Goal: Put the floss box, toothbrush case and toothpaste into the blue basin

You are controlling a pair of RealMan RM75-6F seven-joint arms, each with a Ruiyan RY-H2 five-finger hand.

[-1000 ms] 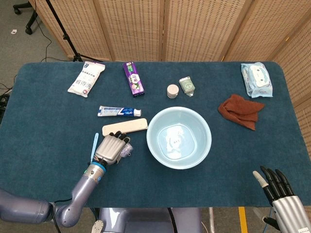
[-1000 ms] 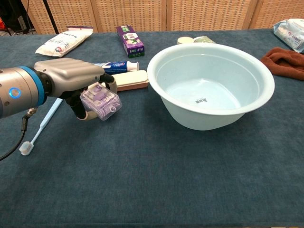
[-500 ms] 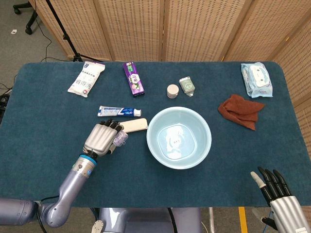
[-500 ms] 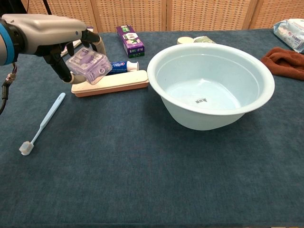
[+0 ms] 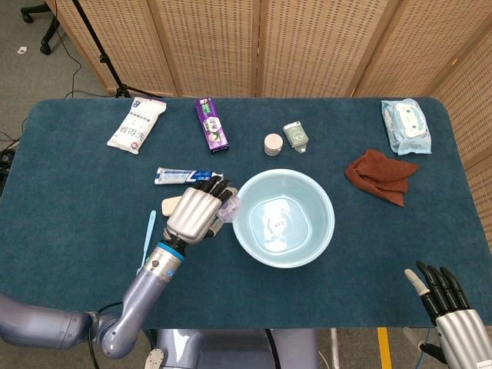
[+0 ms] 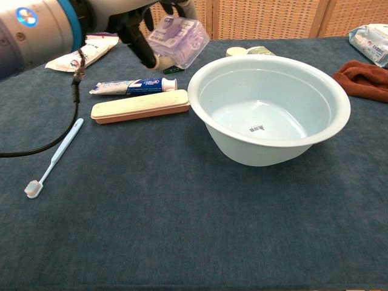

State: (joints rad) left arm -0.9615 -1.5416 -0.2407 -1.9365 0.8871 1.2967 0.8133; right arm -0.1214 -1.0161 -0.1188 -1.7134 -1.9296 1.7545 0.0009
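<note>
Left hand [image 5: 196,213] grips the floss box [image 6: 179,40] aloft just beside the blue basin [image 6: 339,118] rim. Only the head view catches the right hand [image 5: 446,296], fingers spread, holding nothing.

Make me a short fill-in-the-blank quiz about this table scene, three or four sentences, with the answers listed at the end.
1. The left hand holds the clear ____ box above the table.
2. The toothpaste lies just behind the toothbrush ____.
3. The basin has ____ of the three items in it.
4. The loose toothbrush has a light ____ handle.

Answers: floss; case; none; blue
</note>
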